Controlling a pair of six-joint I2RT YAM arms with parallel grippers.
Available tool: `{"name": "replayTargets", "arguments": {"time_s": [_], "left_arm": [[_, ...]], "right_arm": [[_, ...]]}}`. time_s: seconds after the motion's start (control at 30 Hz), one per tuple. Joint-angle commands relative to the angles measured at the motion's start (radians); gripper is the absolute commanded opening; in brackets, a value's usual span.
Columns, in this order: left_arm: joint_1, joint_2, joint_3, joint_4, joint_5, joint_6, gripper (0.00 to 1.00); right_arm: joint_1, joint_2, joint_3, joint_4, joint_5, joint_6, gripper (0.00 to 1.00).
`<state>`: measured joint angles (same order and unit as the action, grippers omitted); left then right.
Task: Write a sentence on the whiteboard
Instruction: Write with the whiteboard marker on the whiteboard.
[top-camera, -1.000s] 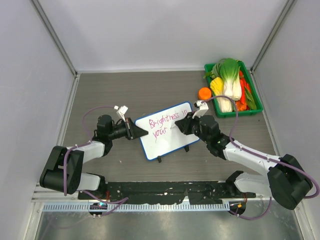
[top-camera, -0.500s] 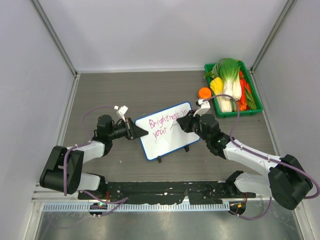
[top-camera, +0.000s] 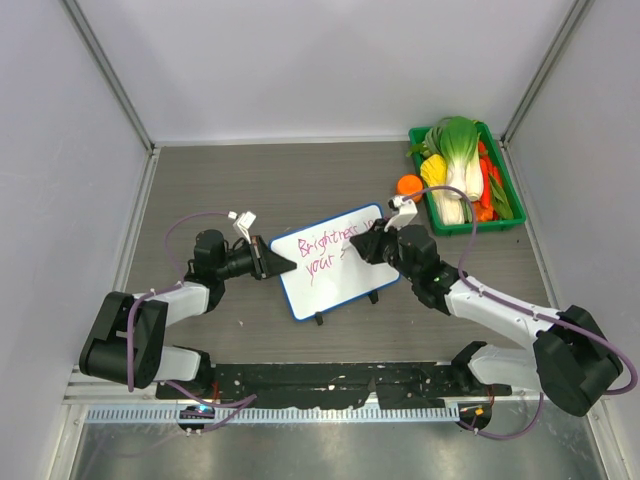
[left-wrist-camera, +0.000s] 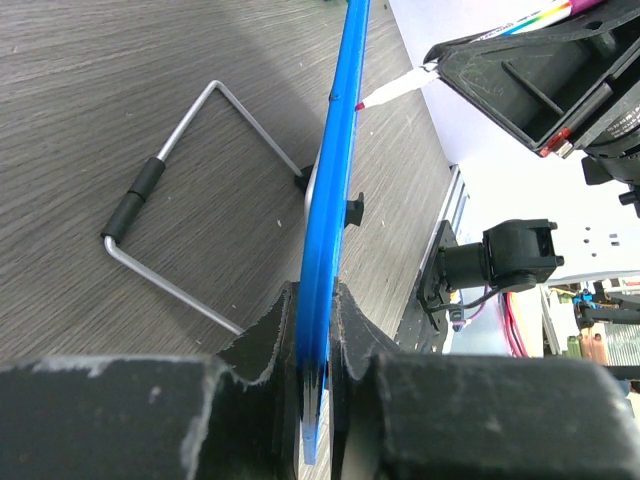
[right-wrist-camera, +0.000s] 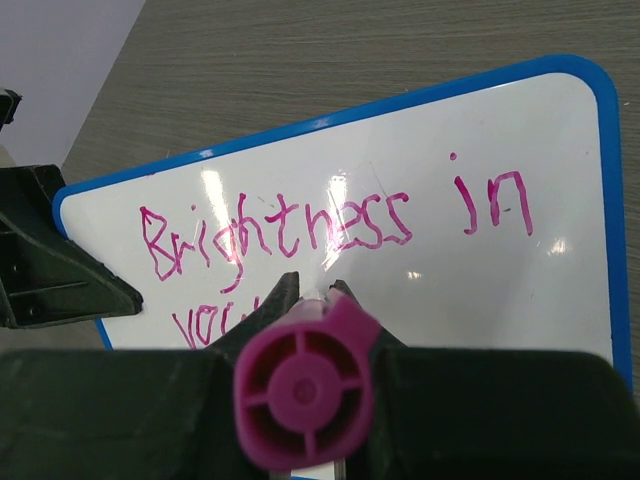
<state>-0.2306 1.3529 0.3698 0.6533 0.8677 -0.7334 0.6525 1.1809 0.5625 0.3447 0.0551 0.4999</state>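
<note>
Since a second ago the right gripper (top-camera: 368, 244) has been shifted a little toward the far edge of the table (top-camera: 250, 180). The board (top-camera: 335, 290) and the left gripper (top-camera: 272, 262) have been left where they were.

The board is stood near the middle of the table, somewhat toward the near edge, propped tilted on a wire stand (left-wrist-camera: 170, 230) and two black feet (top-camera: 319, 319). Its left edge is pinched between the pressed-together fingers of the left gripper (left-wrist-camera: 315, 300); in the left wrist view the blue frame (left-wrist-camera: 330, 200) is seen edge-on between them.

A green tray (top-camera: 490, 227) filled with vegetables (top-camera: 460, 150) is set in the far right corner, and an orange ball (top-camera: 409, 186) is laid just beside its left side.

The right gripper (right-wrist-camera: 312, 295) is held over the right part of the board (right-wrist-camera: 560, 250), and a marker (right-wrist-camera: 303, 390) is clamped in it, its magenta end turned toward the wrist camera. The marker's tip (left-wrist-camera: 395, 92) is seen touching, or all but touching, the white face.

The sentence (top-camera: 325, 250) is written in pink: "Brightness in" (right-wrist-camera: 300, 225) on the upper line and "your" begun below it, partly hidden by the gripper in the right wrist view.
</note>
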Motion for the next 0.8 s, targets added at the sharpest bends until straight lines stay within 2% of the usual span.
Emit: {"name": "replayTargets", "arguments": {"time_s": [0.0, 0.77], "left_arm": [[-0.004, 0.02, -0.003, -0.07, -0.065, 0.092, 0.0], [-0.006, 0.023, -0.002, -0.07, -0.065, 0.091, 0.0]], "right_arm": [[-0.001, -0.006, -0.026, -0.018, -0.023, -0.004, 0.01], [-0.001, -0.055, -0.059, -0.052, 0.063, -0.018, 0.01]]}}
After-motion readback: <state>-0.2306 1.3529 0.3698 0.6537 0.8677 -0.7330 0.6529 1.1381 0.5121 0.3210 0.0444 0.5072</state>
